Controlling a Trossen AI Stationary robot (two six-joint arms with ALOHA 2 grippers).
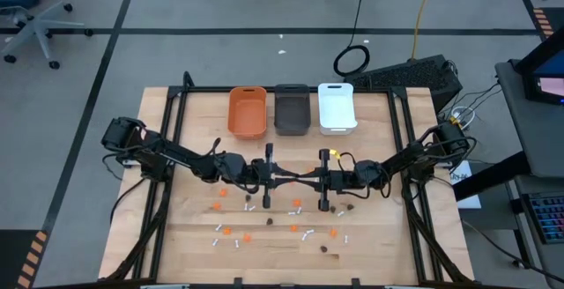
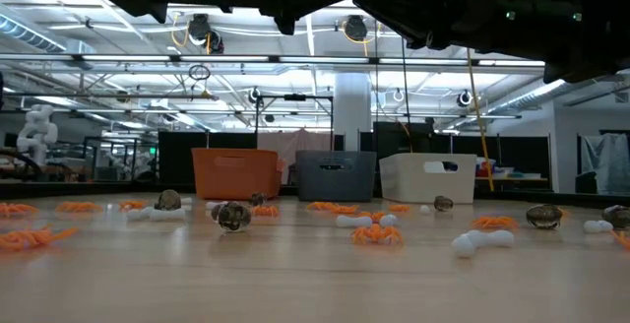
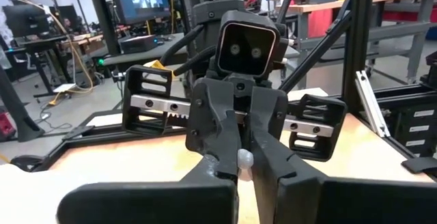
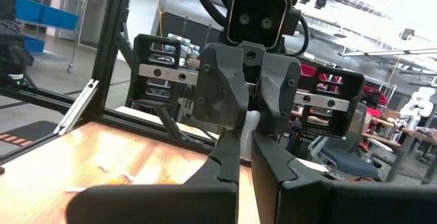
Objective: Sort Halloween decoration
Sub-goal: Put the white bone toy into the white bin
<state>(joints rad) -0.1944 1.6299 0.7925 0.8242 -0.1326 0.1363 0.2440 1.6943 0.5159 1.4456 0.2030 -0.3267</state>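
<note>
Above the middle of the table my left gripper (image 1: pixel 284 180) and my right gripper (image 1: pixel 308 181) meet tip to tip, both shut on one small white stick (image 4: pixel 249 125) of the Halloween decoration. In the left wrist view only its rounded white end (image 3: pixel 244 160) shows between the dark fingers. Other orange, dark and white pieces (image 1: pixel 264 223) lie scattered on the wood on the near half of the table. The orange bin (image 1: pixel 248 111), dark grey bin (image 1: pixel 292 109) and white bin (image 1: pixel 336 107) stand in a row at the far edge. My left gripper pinches the white stick's end (image 4: pixel 250 120) between its two fingers, coming level from the table's left. The stick is lifted clear of the table, bridging the two grippers. My right gripper pinches the stick's other end (image 3: pixel 244 160) between its two fingers, coming about level from the table's right, nose to nose with the left one. Its own fingers hide most of the contact.
A black frame (image 1: pixel 176 148) runs around the table's sides. In the low view the pieces (image 2: pixel 376 232) lie between the camera and the bins (image 2: pixel 336 175), well below both arms. Bare wood (image 1: pixel 282 152) lies between the grippers and the bins.
</note>
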